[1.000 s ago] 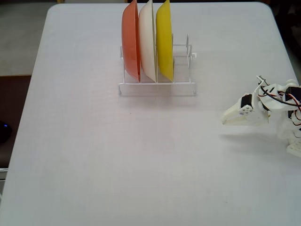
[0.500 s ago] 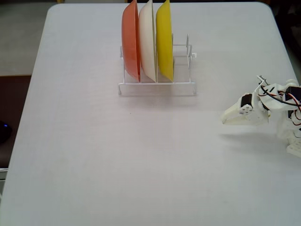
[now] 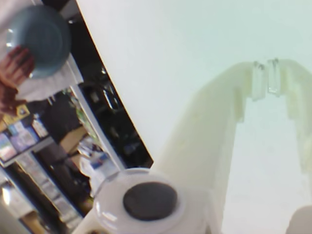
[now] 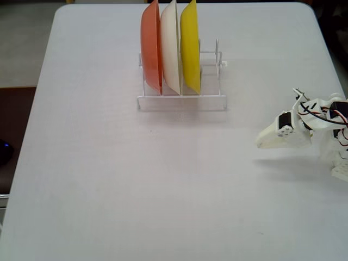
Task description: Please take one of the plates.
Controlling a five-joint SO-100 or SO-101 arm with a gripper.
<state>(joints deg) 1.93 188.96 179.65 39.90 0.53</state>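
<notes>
Three plates stand on edge in a white wire rack [image 4: 181,101] at the far middle of the table: an orange-red plate [image 4: 151,49], a pale whitish plate [image 4: 170,49] and a yellow plate [image 4: 190,48]. My gripper [image 4: 260,143] rests low at the right side, well to the right of and nearer than the rack, its tip pointing left. It is shut and holds nothing. In the wrist view the gripper [image 3: 265,78] has its fingertips together over bare table. Beyond the table edge, a person's hand holds a light blue plate [image 3: 41,36].
The white table [image 4: 136,190] spreads wide between my gripper and the rack. My arm's base [image 4: 340,152] sits at the right edge. Shelves and clutter [image 3: 63,161] lie past the table edge in the wrist view.
The gripper has shifted very slightly, its wrist tilting a little. The plates and the rack have not moved.
</notes>
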